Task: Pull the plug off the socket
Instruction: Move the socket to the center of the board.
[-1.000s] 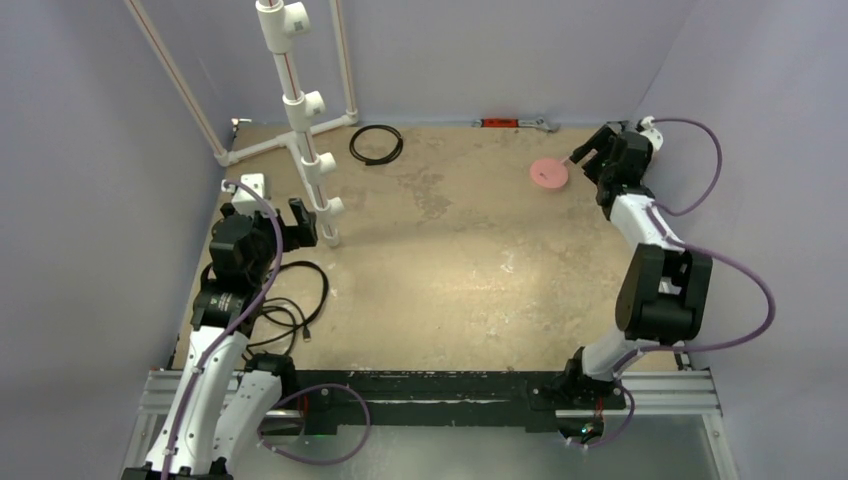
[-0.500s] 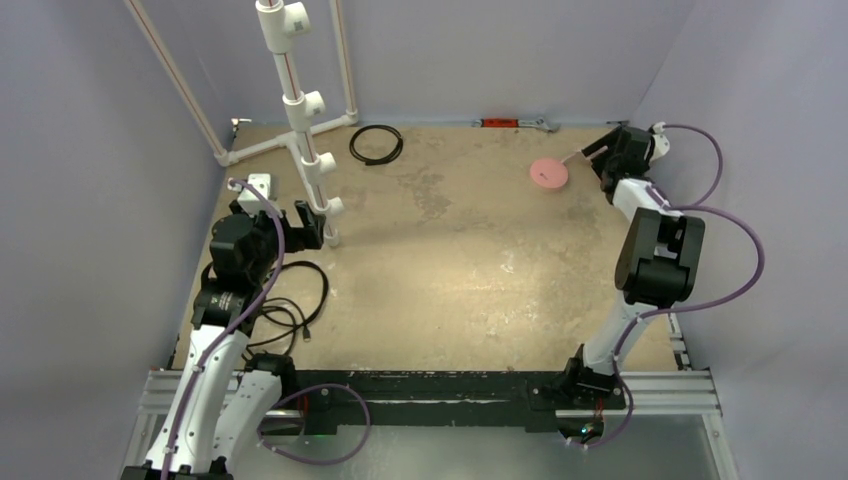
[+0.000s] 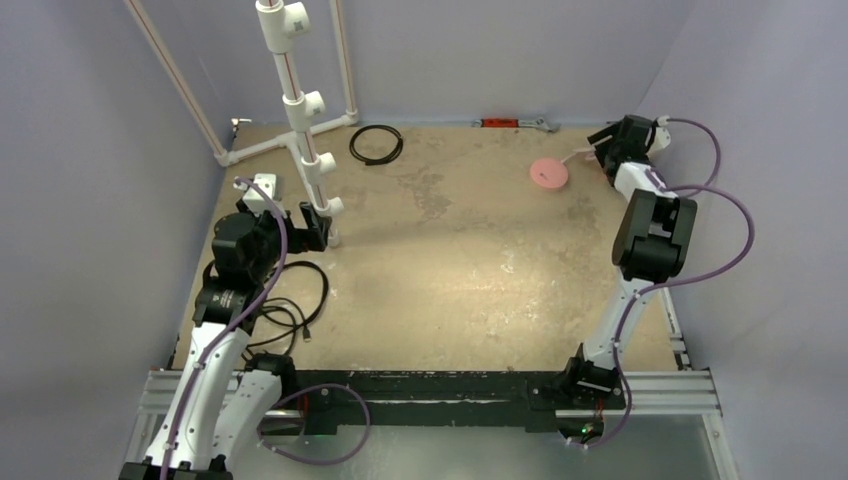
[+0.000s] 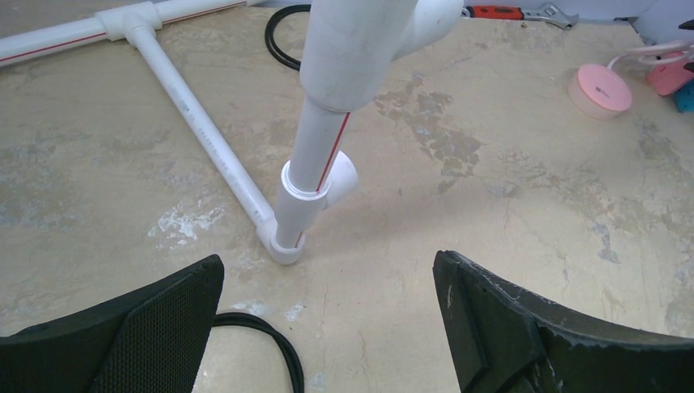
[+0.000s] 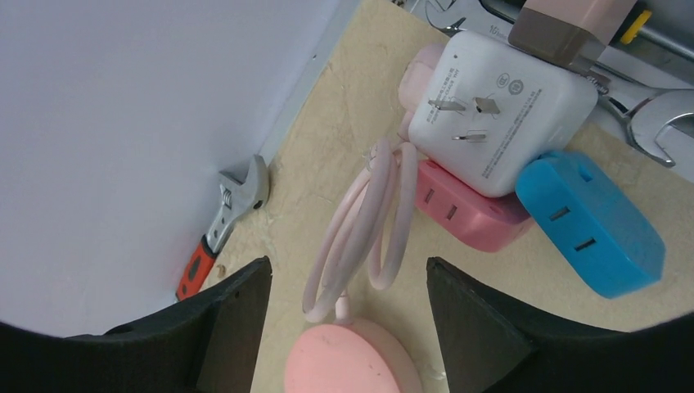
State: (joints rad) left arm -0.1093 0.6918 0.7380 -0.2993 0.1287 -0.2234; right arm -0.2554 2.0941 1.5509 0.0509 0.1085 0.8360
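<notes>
upright white pipe [image 4: 315, 160] ahead of the spread left end effector [image 4: 326, 268], pink disc [image 4: 604, 88] far right

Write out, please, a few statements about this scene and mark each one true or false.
1. The left end effector and the right end effector are both open and empty. True.
2. A white pipe stand rises just ahead of the left end effector. True.
3. The pink disc lies next to the pipe stand. False: it lies far across the table, near the right end effector.
4. The left end effector grips the socket. False: the socket sits free, off to that end effector's side.
5. The wrench has a blue handle. False: its handle is red.
</notes>
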